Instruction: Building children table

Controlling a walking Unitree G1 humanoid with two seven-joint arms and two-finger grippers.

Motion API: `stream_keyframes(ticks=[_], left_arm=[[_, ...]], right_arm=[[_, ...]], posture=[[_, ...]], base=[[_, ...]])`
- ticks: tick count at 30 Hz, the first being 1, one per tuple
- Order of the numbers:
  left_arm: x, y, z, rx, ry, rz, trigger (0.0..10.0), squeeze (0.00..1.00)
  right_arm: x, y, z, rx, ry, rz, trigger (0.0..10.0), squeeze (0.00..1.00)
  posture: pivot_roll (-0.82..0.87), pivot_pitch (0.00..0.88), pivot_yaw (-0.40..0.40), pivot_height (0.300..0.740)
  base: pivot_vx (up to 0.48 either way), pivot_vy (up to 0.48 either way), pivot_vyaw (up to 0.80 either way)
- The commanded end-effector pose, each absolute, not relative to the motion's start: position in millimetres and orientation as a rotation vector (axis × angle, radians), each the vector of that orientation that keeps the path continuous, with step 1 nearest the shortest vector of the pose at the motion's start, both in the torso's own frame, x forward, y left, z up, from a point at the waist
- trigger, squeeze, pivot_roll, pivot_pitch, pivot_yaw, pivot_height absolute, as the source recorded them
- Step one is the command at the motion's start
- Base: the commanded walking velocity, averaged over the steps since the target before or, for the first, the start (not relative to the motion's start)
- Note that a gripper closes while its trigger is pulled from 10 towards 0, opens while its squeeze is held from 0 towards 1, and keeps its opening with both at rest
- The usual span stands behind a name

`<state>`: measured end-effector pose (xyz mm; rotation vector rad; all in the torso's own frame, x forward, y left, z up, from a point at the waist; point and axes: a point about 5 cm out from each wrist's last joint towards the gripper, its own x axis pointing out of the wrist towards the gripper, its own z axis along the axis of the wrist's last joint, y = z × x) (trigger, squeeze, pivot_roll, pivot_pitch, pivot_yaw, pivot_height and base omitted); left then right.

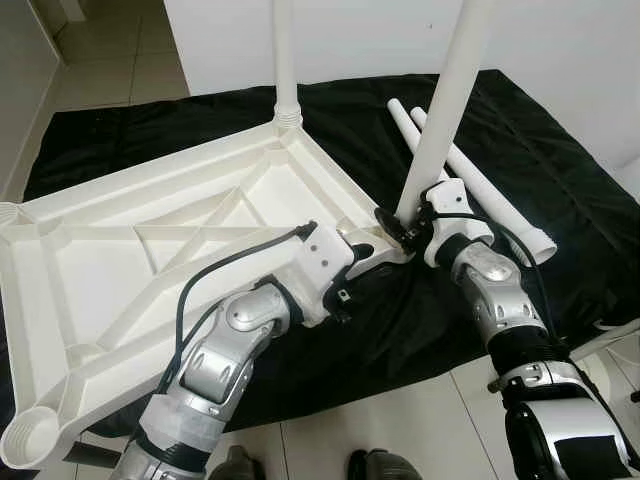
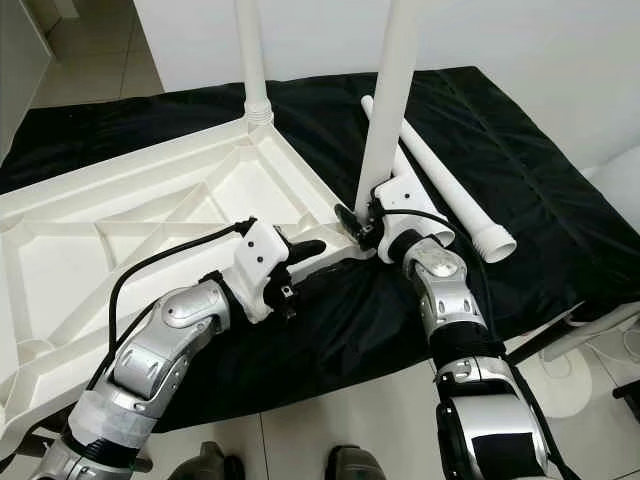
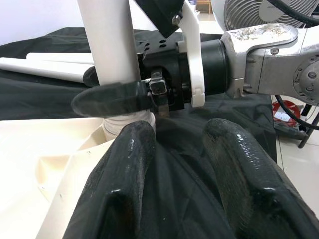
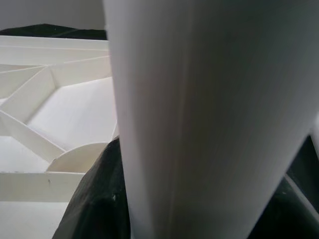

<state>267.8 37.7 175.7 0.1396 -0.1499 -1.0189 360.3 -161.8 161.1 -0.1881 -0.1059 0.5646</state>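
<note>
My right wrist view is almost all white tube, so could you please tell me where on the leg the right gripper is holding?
Observer: The right gripper clamps the leg just above its foot, which stands at the near right corner of the tabletop.
Operator: Thank you. Where is the left gripper?
Observer: The left gripper is open, low over the black cloth right beside that same corner.
Operator: And are there legs left to fit?
Observer: Two loose legs lie on the cloth to the right of the tabletop, and a second leg already stands in the far corner.
</note>
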Motion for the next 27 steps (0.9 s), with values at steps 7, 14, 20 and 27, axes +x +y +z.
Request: stream_keyframes(ticks=[7,14,20,27], left_arm=[[264,37,175,0.136,-0.15,-1.038,10.0,0.0],[263,37,175,0.134,-0.146,-1.044,10.0,0.0],[262,37,174,0.131,-0.142,-1.048,10.0,0.0],[261,36,174,0.129,-0.138,-1.052,10.0,0.0]], right_arm=[[357,-165,147,-0.16,-0.055,0.559,10.0,0.0],[355,-156,143,-0.115,-0.066,0.439,10.0,0.0],[352,-147,143,-0.094,-0.076,0.35,10.0,0.0],[349,-135,142,-0.013,-0.071,0.144,10.0,0.0]], posture=[[-0.08,0.044,0.027,0.74],[-0.08,0.052,0.03,0.74],[-0.08,0.061,0.032,0.74],[-0.08,0.067,0.032,0.74]], base=[[0.0,0.0,0.0],[0.0,0.0,0.0],[0.0,0.0,0.0],[0.0,0.0,0.0]])
